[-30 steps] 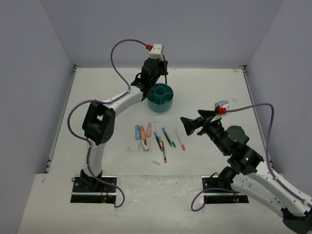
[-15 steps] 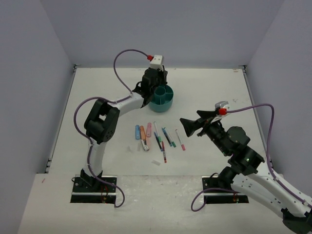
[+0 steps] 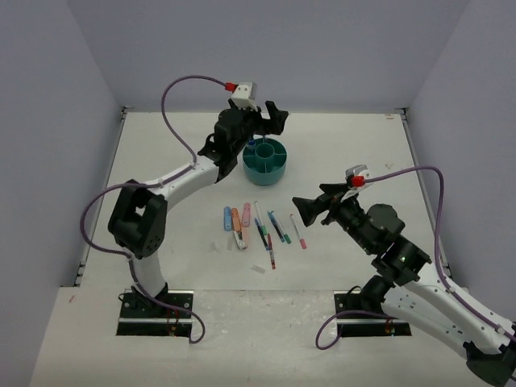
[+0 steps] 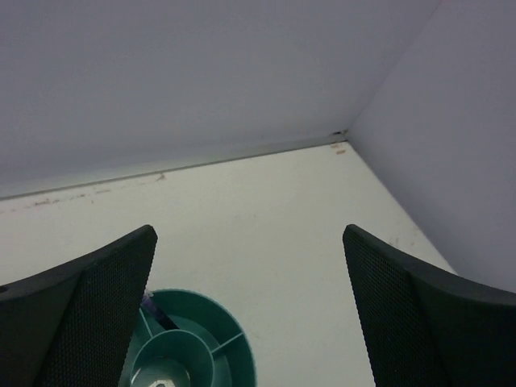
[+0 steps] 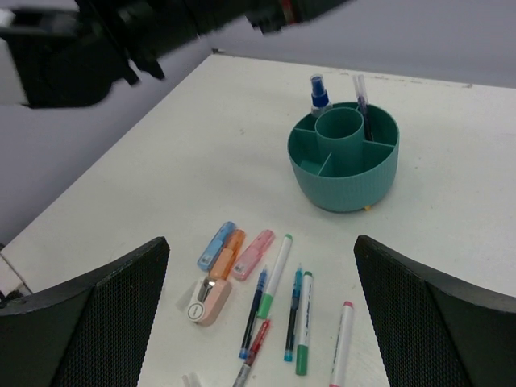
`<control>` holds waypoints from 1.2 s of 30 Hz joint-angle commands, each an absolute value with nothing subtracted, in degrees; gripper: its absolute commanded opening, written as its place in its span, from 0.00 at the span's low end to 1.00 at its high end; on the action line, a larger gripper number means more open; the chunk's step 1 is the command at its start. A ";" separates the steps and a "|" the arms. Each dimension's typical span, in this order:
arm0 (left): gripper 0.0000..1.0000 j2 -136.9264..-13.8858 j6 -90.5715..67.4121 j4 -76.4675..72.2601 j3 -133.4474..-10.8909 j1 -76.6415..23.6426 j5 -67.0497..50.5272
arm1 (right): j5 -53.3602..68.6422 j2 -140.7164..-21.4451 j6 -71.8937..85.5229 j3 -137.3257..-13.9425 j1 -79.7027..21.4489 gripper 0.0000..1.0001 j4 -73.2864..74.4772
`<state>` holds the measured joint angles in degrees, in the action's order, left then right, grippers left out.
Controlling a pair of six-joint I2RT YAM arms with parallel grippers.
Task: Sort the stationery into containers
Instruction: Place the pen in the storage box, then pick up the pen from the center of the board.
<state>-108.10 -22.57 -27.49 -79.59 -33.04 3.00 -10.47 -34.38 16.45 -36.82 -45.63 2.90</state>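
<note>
The teal organiser (image 3: 267,166) stands at the back of the table, with a blue-capped pen (image 5: 320,92) and a dark pen (image 5: 361,103) upright in its rear compartments. My left gripper (image 3: 264,122) hovers open just above and behind it, nothing between its fingers (image 4: 97,306); the organiser's rim (image 4: 239,355) shows below. The remaining stationery lies mid-table: blue (image 5: 216,244), orange (image 5: 229,251) and pink (image 5: 253,254) markers, several pens (image 5: 274,276) and a small white eraser (image 3: 258,269). My right gripper (image 5: 260,242) hangs open above them, right of the pens (image 3: 274,230).
A pink and white correction-tape dispenser (image 5: 208,300) lies beside the markers. Grey walls close in the table on three sides; the back right corner (image 4: 339,135) is well to the right of my left gripper.
My left gripper, shut on a pen above the organiser before, has opened and lifted; the dark pen now stands in the organiser. The right gripper edged slightly left.
</note>
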 commanded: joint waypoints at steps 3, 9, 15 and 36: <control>1.00 -87.09 -28.58 -11.84 -77.22 -32.67 3.86 | -2.91 -39.27 15.94 -39.65 -45.00 0.97 2.63; 1.00 -65.90 -39.02 13.64 -60.48 -32.70 16.91 | -0.87 -57.49 20.55 -49.45 -45.33 0.90 13.82; 1.00 -46.26 -41.81 27.00 -49.23 -32.78 20.75 | -6.59 -78.32 27.73 -62.29 -48.05 0.69 25.81; 1.00 -36.13 -32.26 35.07 -43.42 -32.78 18.71 | -7.04 -105.18 26.63 -75.58 -53.44 0.24 34.56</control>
<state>-37.09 -34.24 36.10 -43.81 -33.01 19.49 -7.77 -103.27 26.90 -72.67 -52.83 33.43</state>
